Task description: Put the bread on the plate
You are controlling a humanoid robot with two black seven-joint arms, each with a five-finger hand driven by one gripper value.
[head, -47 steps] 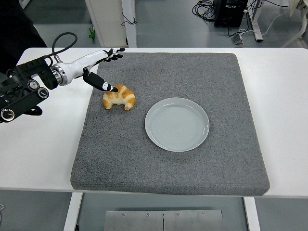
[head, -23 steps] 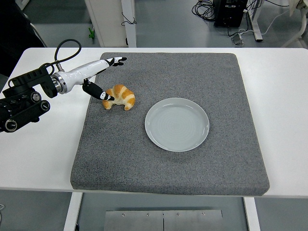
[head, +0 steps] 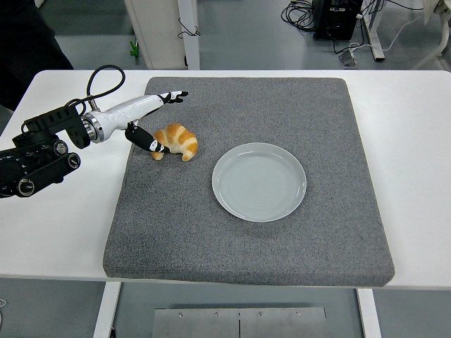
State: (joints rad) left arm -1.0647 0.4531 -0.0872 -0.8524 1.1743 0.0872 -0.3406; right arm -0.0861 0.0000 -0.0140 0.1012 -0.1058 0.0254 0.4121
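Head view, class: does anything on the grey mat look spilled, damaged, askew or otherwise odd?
Nothing stands out. The bread lies whole on the grey mat, left of the plate, which sits flat and bare. The left robot hand is at the bread's left side, fingers spread.

I can read no text, label, brand, number or sign here. The plate (head: 259, 182) is plain, and the grey mat (head: 211, 232) under it has no print. My left hand (head: 144, 120), to the left of the plate, shows no readable marking.
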